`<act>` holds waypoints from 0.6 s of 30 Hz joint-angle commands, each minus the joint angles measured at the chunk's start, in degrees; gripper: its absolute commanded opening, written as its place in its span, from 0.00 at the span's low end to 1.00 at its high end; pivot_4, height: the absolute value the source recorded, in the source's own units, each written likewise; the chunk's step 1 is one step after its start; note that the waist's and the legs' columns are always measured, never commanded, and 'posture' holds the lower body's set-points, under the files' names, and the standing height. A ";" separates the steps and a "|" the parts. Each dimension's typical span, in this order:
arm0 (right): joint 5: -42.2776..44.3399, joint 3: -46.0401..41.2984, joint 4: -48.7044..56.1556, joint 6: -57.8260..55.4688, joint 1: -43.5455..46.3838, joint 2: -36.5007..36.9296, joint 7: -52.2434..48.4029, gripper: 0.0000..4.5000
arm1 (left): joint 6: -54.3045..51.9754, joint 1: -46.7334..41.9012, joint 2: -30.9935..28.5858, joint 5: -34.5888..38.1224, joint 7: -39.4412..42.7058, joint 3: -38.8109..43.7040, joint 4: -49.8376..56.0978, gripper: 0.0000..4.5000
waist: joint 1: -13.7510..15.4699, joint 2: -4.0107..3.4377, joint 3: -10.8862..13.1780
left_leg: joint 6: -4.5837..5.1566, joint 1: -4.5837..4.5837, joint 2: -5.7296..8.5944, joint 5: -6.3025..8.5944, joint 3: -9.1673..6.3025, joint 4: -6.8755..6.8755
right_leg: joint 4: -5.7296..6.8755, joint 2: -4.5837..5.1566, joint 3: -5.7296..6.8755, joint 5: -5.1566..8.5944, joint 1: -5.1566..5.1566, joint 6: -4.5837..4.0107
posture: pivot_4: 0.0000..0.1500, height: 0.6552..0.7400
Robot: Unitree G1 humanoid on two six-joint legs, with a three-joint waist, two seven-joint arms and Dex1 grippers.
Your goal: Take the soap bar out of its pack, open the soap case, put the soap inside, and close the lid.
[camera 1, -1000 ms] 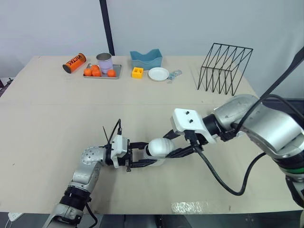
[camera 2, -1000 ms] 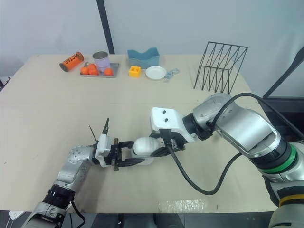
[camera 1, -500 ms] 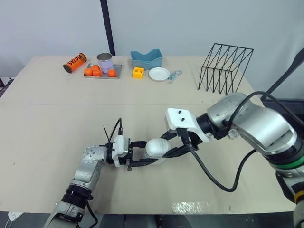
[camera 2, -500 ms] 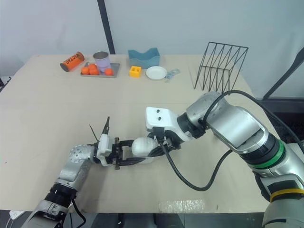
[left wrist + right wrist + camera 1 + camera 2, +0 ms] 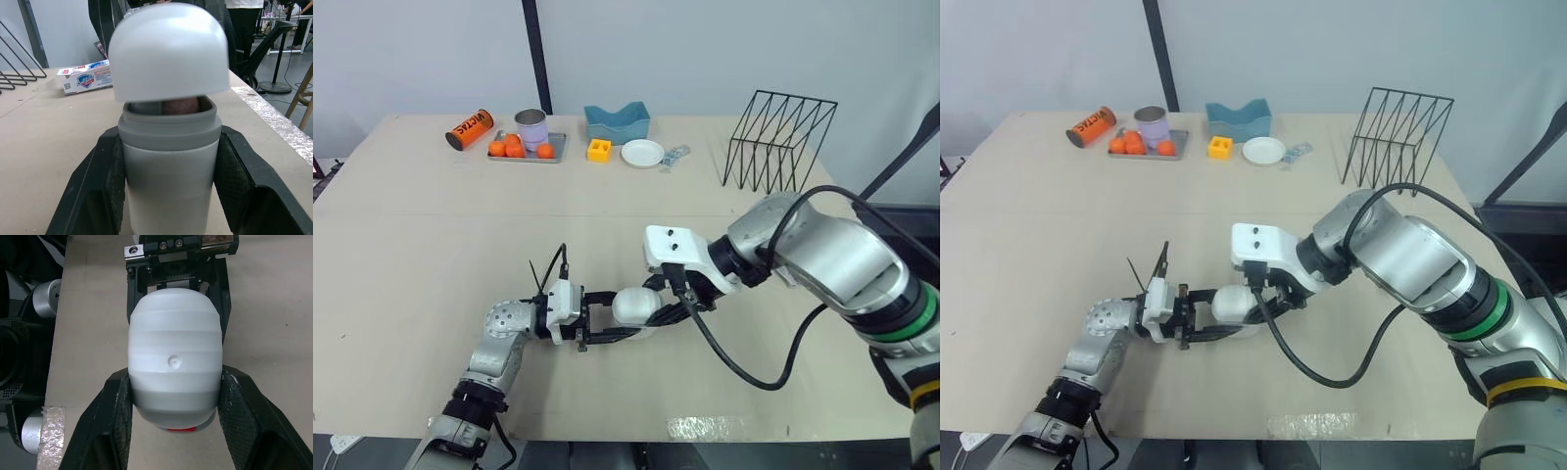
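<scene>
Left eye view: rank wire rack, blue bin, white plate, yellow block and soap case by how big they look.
1. wire rack
2. blue bin
3. soap case
4. white plate
5. yellow block

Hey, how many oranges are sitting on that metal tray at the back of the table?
4 oranges on the tray: three clustered left of the cup, one right of it. The cup may hide more.

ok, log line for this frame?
left gripper shut on case base | right gripper shut on lid | soap inside | lid ajar, not seated
</scene>
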State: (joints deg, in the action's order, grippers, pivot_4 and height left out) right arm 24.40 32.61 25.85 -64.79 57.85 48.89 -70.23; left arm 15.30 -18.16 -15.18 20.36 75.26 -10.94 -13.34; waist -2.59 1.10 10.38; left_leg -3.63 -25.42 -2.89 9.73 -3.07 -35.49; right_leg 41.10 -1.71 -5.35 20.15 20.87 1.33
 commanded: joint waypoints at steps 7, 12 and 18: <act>0.52 1.08 3.41 -3.38 2.17 0.98 0.00 0.43 | 1.50 -1.17 0.56 0.20 -0.46 0.26 -0.24 0.43 | 0.01 0.00 0.00 | -0.01 0.00 0.02 -0.01 -0.09 -0.01 | 0.00 0.02 0.11 0.00 -0.04 0.00 | 1.00 1.00; 0.50 1.62 3.89 -4.63 1.91 1.34 0.51 0.43 | 1.80 -1.43 0.83 0.20 -0.59 0.32 -0.68 0.43 | 0.00 0.00 0.00 | -0.02 0.00 0.02 -0.01 -0.12 -0.02 | 0.00 0.03 0.17 0.00 -0.07 0.00 | 1.00 1.00; 0.66 1.75 4.45 -5.39 2.01 1.76 0.59 0.43 | 1.87 -1.60 1.01 0.27 -0.58 0.22 -1.01 0.43 | 0.00 0.00 0.00 | -0.02 0.00 0.04 -0.01 -0.18 -0.03 | -0.01 0.05 0.27 0.00 -0.12 0.00 | 1.00 1.00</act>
State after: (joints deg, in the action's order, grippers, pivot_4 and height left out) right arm 24.36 33.67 28.74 -69.32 59.19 50.21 -69.45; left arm 16.39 -18.70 -14.52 20.23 75.34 -11.18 -14.69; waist -2.60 1.10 10.38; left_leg -3.65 -25.42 -2.85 9.71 -3.26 -35.52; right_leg 41.09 -1.66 -5.07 20.15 20.75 1.33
